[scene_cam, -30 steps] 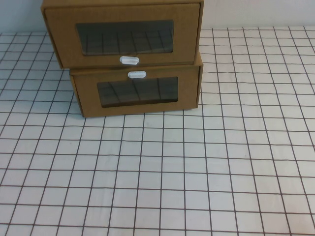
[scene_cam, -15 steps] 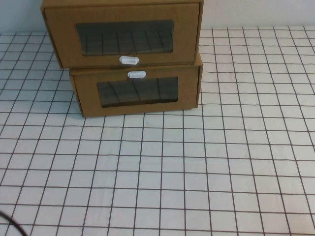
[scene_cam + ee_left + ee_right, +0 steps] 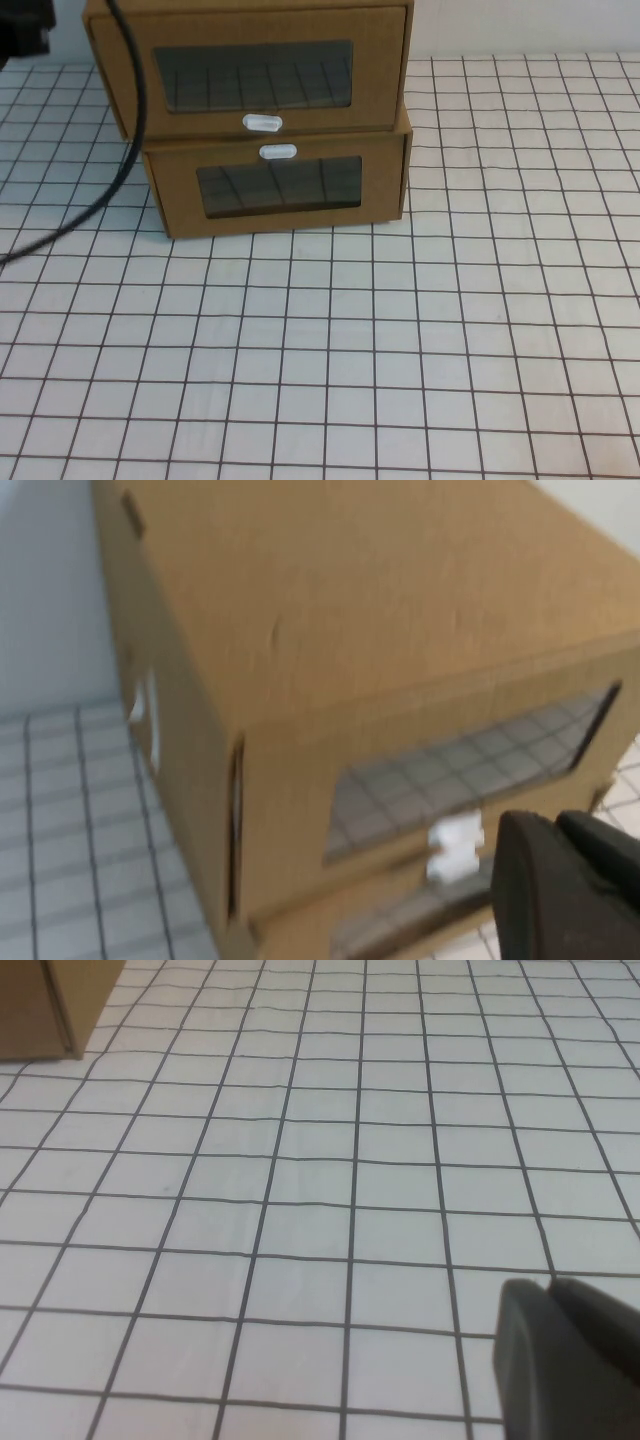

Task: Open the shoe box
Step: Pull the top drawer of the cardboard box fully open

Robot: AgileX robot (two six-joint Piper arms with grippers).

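Inspecting approach | left claw (image 3: 565, 890) nearer, at 10 o'clock corner of shoe box (image 3: 380, 70), state cannot tell | handle (image 3: 262, 122) lies 4 o'clock from it | right claw (image 3: 565, 1360) pressed together, over surface (image 3: 300, 1160), well apart

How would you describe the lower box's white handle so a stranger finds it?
On the checked table, two windowed cardboard boxes are stacked far left; the left pincer hovers by them, the right pincer over the table. The white handle sits on the lower box, above its window; the upper handle lies below its window.
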